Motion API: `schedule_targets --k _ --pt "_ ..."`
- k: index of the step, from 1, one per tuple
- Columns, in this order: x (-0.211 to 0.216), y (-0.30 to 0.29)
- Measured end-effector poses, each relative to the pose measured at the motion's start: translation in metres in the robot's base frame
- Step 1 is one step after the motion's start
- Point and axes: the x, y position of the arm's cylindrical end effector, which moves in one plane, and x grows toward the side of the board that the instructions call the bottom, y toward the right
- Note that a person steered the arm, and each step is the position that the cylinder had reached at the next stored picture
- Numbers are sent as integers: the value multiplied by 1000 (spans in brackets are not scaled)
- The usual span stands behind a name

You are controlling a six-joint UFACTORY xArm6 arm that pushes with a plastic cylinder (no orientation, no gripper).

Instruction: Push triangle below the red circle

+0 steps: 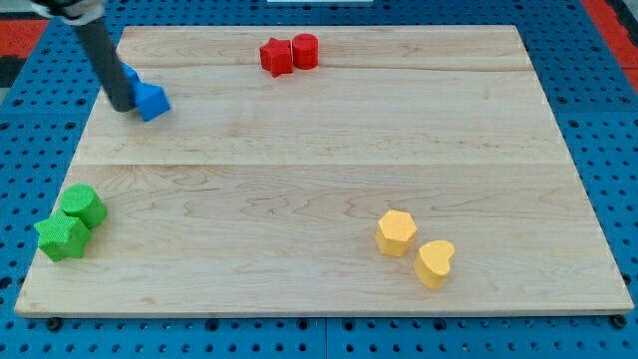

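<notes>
A blue triangle (153,102) lies at the upper left of the wooden board (319,189). My tip (121,105) rests just left of it, touching its left side. A second blue block (131,75) sits behind the rod, mostly hidden. The red circle (305,50) stands near the view's top centre, with a red star-like block (276,56) touching its left side. The triangle is far left of and slightly lower than the red circle.
A green round block (83,204) and a green star-like block (62,236) sit at the lower left. A yellow hexagon (396,232) and a yellow heart (435,263) sit at the lower right. Blue pegboard surrounds the board.
</notes>
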Motion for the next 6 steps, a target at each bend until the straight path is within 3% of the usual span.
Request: schedule_targets --k 1,3,4,5,6 --pt "20 38" --pt "-19 14" --pt "-32 32" --pt "-22 78" --pt "-12 88"
